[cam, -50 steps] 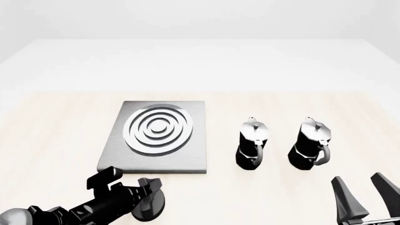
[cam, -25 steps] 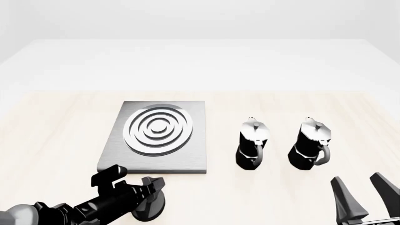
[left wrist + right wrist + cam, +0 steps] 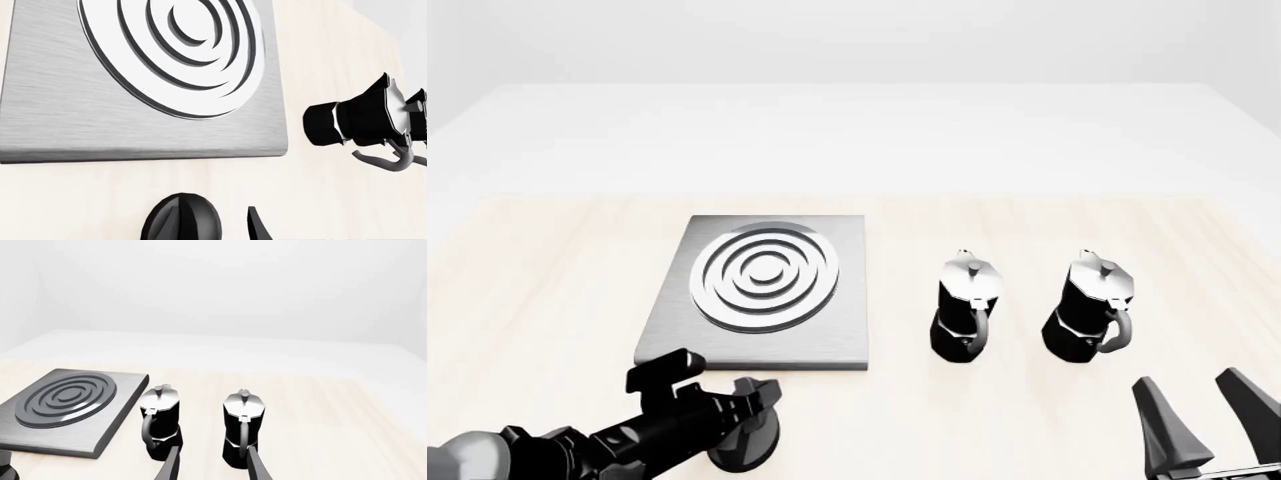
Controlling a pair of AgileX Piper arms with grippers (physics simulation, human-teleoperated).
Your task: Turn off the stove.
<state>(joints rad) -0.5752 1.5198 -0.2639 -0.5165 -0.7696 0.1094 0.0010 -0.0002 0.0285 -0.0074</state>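
Note:
The stove is a flat brushed-grey plate [image 3: 827, 340] with raised silver rings, left of the table's middle; it also shows in the left wrist view [image 3: 60, 115] and the right wrist view [image 3: 120, 390]. Its round black ridged knob [image 3: 747, 448] sits on the table just in front of the plate. My left gripper [image 3: 711, 383] is open and hangs right over the knob. In the left wrist view the knob [image 3: 193, 220] sits at one finger, and the other finger [image 3: 257, 229] is beside it. My right gripper [image 3: 1198, 400] is open and empty at the near right.
Two black-and-silver moka pots [image 3: 966, 320] [image 3: 1089, 318] stand side by side to the right of the stove plate, directly beyond my right gripper [image 3: 212, 460]. Pale wooden tabletop [image 3: 547, 260] surrounds everything.
My left gripper has shifted slightly right and turned a little above the knob. The right arm, the stove and the pots have not moved.

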